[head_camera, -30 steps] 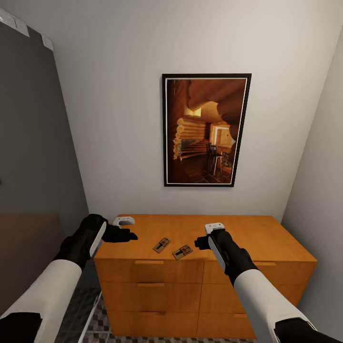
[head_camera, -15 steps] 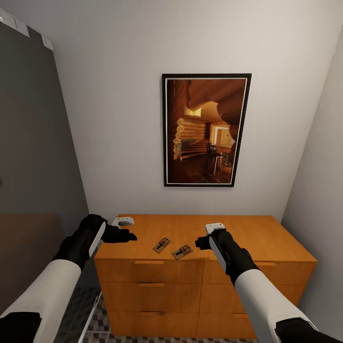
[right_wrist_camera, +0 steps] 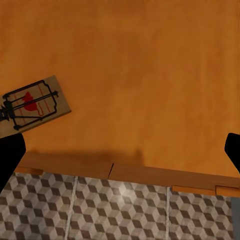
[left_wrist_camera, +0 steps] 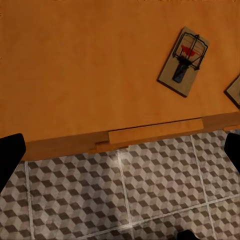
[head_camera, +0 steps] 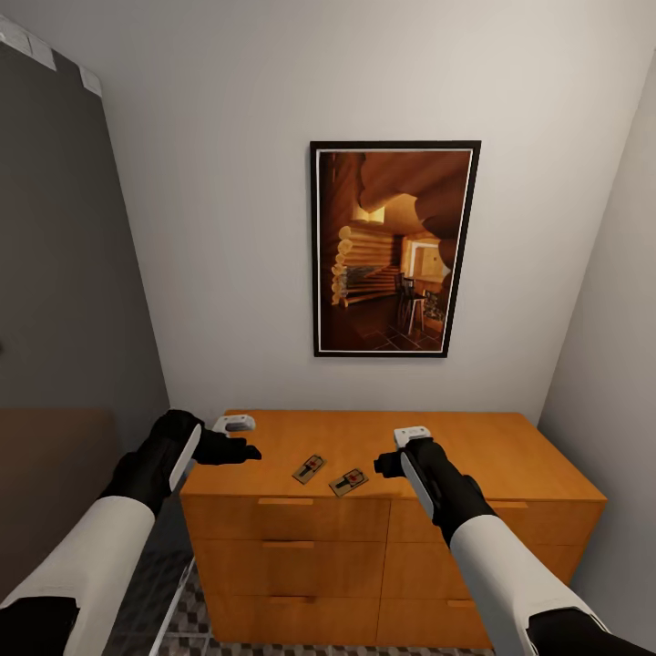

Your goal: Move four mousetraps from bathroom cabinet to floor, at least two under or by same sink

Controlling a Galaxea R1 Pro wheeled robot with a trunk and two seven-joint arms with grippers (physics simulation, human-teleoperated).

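Because the 2 mousetraps (head_camera: 309, 468) (head_camera: 348, 482) lie flat near the front of the cabinet (head_camera: 474, 446) top, the left gripper (head_camera: 244, 450) and right gripper (head_camera: 384, 465) hang beside them, open and empty, ready to grab.

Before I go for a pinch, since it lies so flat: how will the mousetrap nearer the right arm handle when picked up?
The right-hand mousetrap looks like a thin stiff board, so it probably won't flex or roll. Lying flat on the cabinet, it offers little edge and may skid rather than lift. Its wire parts look delicate, so gripping the board's sides seems safer.
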